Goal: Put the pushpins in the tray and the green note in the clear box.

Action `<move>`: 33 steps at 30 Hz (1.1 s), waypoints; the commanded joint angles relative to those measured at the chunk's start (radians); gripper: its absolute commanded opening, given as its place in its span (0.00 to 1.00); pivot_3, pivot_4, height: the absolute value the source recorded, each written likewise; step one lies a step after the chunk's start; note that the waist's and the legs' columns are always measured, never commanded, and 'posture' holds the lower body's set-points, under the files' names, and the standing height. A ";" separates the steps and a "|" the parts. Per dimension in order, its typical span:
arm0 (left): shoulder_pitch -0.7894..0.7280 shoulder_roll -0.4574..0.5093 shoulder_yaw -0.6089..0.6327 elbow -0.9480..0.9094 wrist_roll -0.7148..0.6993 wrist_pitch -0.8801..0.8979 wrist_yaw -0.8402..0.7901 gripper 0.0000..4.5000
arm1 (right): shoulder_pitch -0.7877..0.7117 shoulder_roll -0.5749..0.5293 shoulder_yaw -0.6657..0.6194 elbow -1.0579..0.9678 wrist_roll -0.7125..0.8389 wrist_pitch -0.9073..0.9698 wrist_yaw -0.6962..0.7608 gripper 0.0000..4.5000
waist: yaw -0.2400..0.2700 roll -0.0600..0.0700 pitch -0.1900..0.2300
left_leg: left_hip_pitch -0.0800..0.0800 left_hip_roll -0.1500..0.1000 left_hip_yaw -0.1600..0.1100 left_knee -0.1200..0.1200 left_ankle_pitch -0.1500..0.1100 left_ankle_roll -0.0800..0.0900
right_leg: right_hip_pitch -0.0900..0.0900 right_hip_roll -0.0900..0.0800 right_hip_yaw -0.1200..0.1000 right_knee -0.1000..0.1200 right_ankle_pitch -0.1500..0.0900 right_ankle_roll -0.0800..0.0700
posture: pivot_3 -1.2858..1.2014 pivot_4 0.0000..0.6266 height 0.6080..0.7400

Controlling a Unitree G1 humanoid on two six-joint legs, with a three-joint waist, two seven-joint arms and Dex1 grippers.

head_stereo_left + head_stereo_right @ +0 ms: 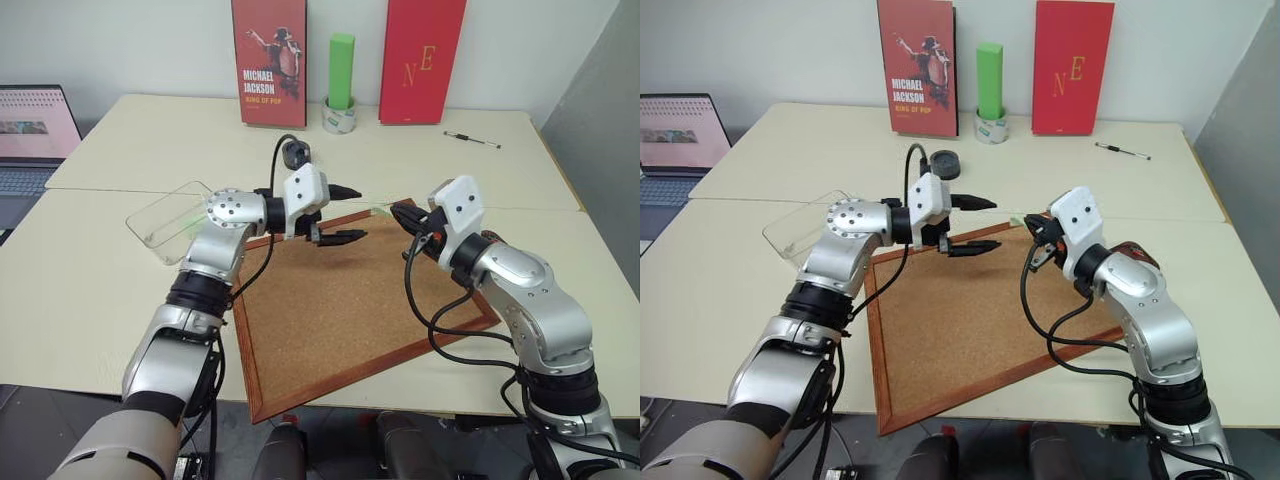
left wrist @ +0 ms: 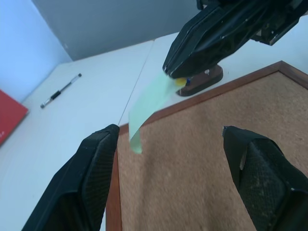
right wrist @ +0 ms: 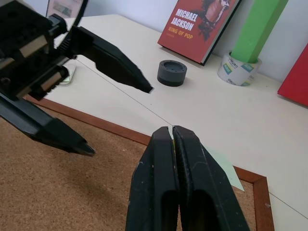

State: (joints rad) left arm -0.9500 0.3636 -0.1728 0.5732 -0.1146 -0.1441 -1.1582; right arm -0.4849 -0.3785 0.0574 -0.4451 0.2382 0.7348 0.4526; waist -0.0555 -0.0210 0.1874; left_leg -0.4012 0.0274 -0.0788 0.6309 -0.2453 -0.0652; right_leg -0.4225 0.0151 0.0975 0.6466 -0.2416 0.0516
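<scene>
We see the right gripper [image 3: 172,132] with its two black fingers pressed together on an edge of the green note [image 2: 150,103], which hangs from the fingertips above the far corner of the corkboard [image 1: 350,310]. In the left wrist view a small yellow and blue bit sits at the pinch point, perhaps a pushpin, though we cannot tell for sure. The left gripper [image 1: 343,213] hovers above the far edge of the corkboard, pointing toward the right gripper, its fingers spread wide apart with nothing between them; the note dangles just beyond its fingertips, not touching them. The clear box [image 1: 165,222] rests on the table on the left side, beside the left forearm and just off the corkboard's left corner. The small dark tray [image 2: 202,79] lies by the corkboard's right frame, beneath the right gripper. Farther back we see a black puck [image 3: 172,72], a roll of tape [image 3: 237,69] holding a green block [image 1: 342,70], two books [image 1: 269,62] standing against the wall, and a pen [image 1: 472,139].
</scene>
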 commanded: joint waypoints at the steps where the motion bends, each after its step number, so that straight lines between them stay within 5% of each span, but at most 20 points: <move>1: -0.070 -0.052 -0.021 0.118 0.054 -0.109 0.054 0.81 | -0.034 0.004 -0.016 -0.068 0.028 0.021 -0.010 0.00 | 0.000 0.000 0.000 | 0.000 0.000 0.000 0.000 0.000 0.000 | 0.000 0.000 0.000 0.000 0.000 0.000 | 0.52 0.24 1.00; 7: -0.154 -0.123 -0.016 0.327 0.103 -0.211 0.117 0.81 | -0.049 0.015 -0.014 -0.076 0.042 0.043 -0.025 0.00 | -0.001 0.000 0.000 | 0.000 0.000 0.000 0.000 0.000 0.000 | 0.000 0.000 0.000 0.000 0.000 0.000 | 0.52 0.24 1.00; 10: -0.185 -0.138 -0.018 0.407 0.126 -0.257 0.137 0.72 | -0.057 0.025 -0.013 -0.080 0.051 0.053 -0.036 0.00 | -0.001 0.000 0.000 | 0.000 0.000 0.000 0.000 0.000 0.000 | 0.000 0.000 0.000 0.000 0.000 0.000 | 0.52 0.24 1.00; 26: -0.218 -0.150 0.029 0.527 0.115 -0.262 0.106 0.00 | -0.059 0.038 -0.004 -0.094 0.070 0.073 -0.069 0.00 | -0.001 0.000 0.000 | 0.000 0.000 0.000 0.000 0.000 0.000 | 0.000 0.000 0.000 0.002 0.000 0.000 | 0.52 0.24 1.00; 33: -0.207 -0.149 0.039 0.532 0.126 -0.267 0.100 0.00 | -0.056 0.038 -0.010 -0.106 0.073 0.082 -0.075 0.00 | -0.001 0.000 0.000 | 0.000 0.000 0.000 0.000 0.000 0.000 | 0.000 0.000 0.000 0.003 0.000 0.000 | 0.52 0.24 1.00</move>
State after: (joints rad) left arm -1.1380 0.2121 -0.1492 1.1112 0.0144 -0.4008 -1.0581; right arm -0.5251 -0.3428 0.0610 -0.4911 0.2978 0.8199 0.3876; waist -0.0568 -0.0210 0.1874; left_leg -0.4008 0.0271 -0.0790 0.6314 -0.2452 -0.0651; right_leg -0.4224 0.0153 0.0975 0.6494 -0.2415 0.0514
